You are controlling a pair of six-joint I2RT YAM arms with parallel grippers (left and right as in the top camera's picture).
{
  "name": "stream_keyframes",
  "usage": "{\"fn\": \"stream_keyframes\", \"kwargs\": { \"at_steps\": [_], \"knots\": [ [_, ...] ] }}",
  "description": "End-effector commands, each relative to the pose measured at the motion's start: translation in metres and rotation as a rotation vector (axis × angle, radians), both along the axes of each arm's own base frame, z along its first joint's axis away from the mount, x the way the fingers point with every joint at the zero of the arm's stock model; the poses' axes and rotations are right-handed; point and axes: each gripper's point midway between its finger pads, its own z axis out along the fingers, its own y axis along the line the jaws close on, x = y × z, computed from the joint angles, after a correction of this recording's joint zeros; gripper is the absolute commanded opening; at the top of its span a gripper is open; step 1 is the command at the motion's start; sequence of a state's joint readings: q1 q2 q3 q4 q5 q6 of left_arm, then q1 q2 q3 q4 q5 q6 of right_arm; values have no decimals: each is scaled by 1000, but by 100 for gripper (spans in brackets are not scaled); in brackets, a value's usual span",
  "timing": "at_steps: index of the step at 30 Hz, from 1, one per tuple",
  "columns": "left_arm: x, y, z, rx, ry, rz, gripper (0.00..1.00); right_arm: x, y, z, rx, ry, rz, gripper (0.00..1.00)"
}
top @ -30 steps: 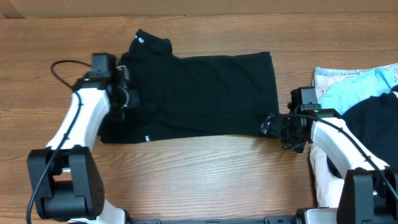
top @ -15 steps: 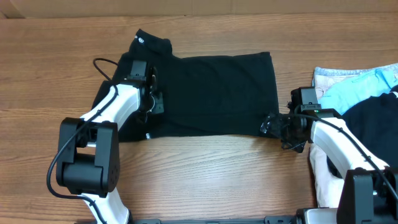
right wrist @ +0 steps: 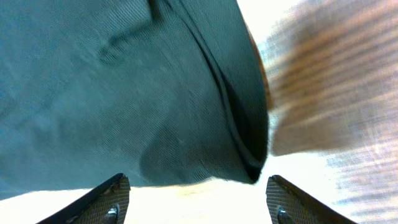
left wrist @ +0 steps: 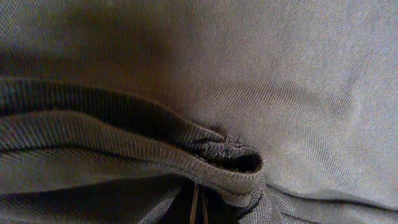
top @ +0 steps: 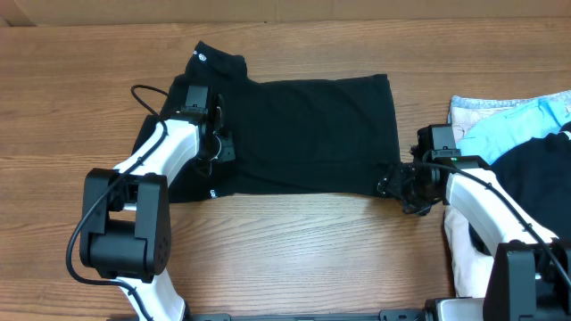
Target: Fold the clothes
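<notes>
The black T-shirt (top: 312, 134) lies spread on the wooden table, its neck label (top: 202, 59) at the back left and a tiny white hem tag (top: 212, 193) at the front left. My left gripper (top: 221, 150) is over the shirt's left part, shut on a fold of it. In the left wrist view the ribbed hem (left wrist: 124, 149) bunches right at the left gripper (left wrist: 199, 210) and black cloth fills the frame. My right gripper (top: 390, 185) is at the shirt's front right corner (right wrist: 252, 171), open, its fingers (right wrist: 115, 199) either side of that corner and low on the table.
A heap of light-blue, white and black cloth (top: 526, 134) lies at the right edge, behind my right arm. Bare wood (top: 294, 250) runs along the front of the shirt. The left arm's cable (top: 147, 98) loops beside the shirt's left side.
My left gripper has moved right from the shirt's left edge onto the shirt, dragging the left side inward with it. The right gripper has stayed at the front right corner.
</notes>
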State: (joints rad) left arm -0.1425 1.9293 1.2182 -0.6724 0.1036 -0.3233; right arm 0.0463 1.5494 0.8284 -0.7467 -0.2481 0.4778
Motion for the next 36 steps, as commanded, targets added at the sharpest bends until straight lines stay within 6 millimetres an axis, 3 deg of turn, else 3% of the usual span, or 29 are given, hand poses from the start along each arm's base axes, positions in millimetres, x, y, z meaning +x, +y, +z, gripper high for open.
{"fn": "stream_keyframes", "kwargs": {
  "at_steps": [1,9,15,24,29,32,33,34,36],
  "knots": [
    [3,1,3,2,6,18,4,-2,-4,-2,-18,16,-13,70],
    [-6,19,0,106,37,17,4,15,-1,-4,0,-62,-13,20],
    [-6,19,0,105,36,16,5,47,10,11,100,-197,-20,9],
    [-6,19,0,106,36,16,6,77,10,26,132,-326,-48,9],
    [-6,19,0,105,37,16,6,47,4,10,90,-189,-56,9],
    [-5,19,0,105,33,16,6,25,-20,-4,-52,-89,-90,9],
    [-5,19,0,104,31,17,6,19,-29,-7,-103,-63,-103,18],
    [-4,19,1,104,28,17,7,16,-36,-9,-131,-48,-114,33],
    [-2,19,1,103,21,17,7,16,-40,-8,-130,-47,-126,38]
  ]
}}
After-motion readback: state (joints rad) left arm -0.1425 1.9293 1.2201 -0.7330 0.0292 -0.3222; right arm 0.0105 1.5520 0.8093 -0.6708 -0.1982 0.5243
